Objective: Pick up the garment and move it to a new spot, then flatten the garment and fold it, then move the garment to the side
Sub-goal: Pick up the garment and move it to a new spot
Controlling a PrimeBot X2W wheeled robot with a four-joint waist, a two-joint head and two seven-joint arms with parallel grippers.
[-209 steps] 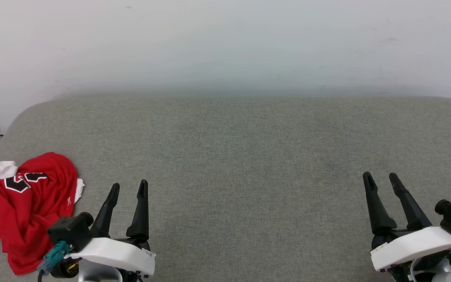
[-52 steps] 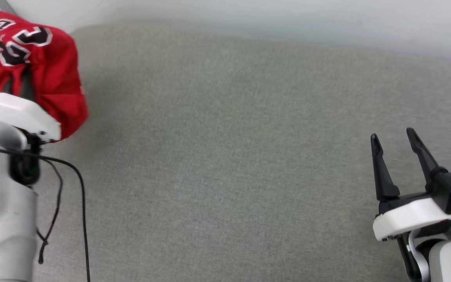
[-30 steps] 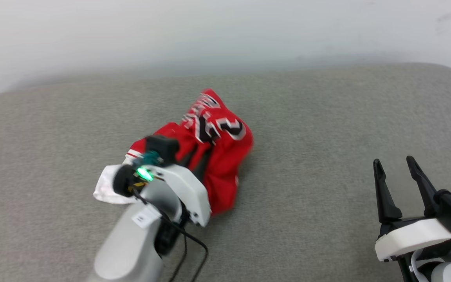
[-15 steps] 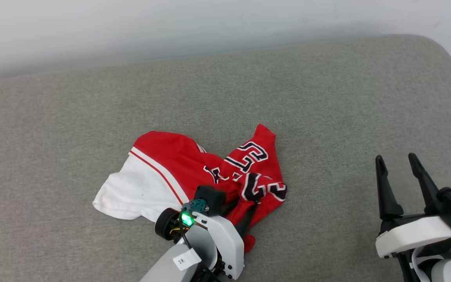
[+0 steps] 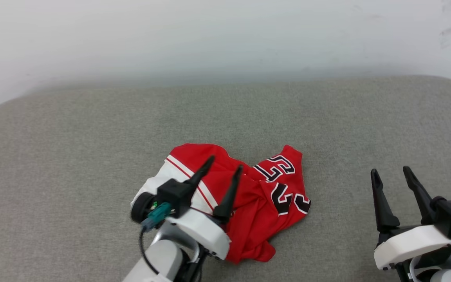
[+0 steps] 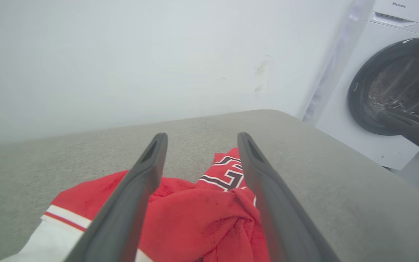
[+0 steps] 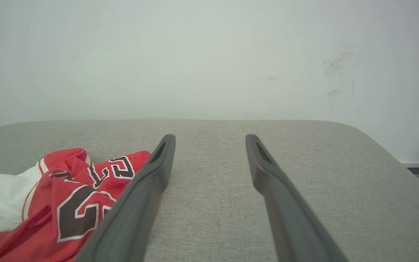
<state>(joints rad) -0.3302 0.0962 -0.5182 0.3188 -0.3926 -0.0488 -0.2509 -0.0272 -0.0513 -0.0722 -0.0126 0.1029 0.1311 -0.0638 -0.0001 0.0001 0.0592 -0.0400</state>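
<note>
The garment (image 5: pixel 257 203), a red shirt with a white sleeve and black white-edged numbers, lies crumpled near the middle of the grey padded table (image 5: pixel 92 129). My left gripper (image 5: pixel 225 163) hovers over its near left part, open, with nothing between the fingers. The left wrist view shows the garment (image 6: pixel 195 218) below the spread fingers (image 6: pixel 144 174). My right gripper (image 5: pixel 390 170) stands open at the lower right, apart from the cloth. In the right wrist view the garment (image 7: pixel 71 196) lies to the left of that gripper (image 7: pixel 209 136).
A white wall (image 5: pixel 225 35) rises behind the table's far edge. In the left wrist view a white washing machine (image 6: pixel 395 83) with a dark round door stands past the table's right end. Bare grey table surface lies left and right of the garment.
My left gripper has let go of the garment and opened, then lifted off it. The garment now lies loose on the table. The head camera shifted. The right gripper stayed open.
</note>
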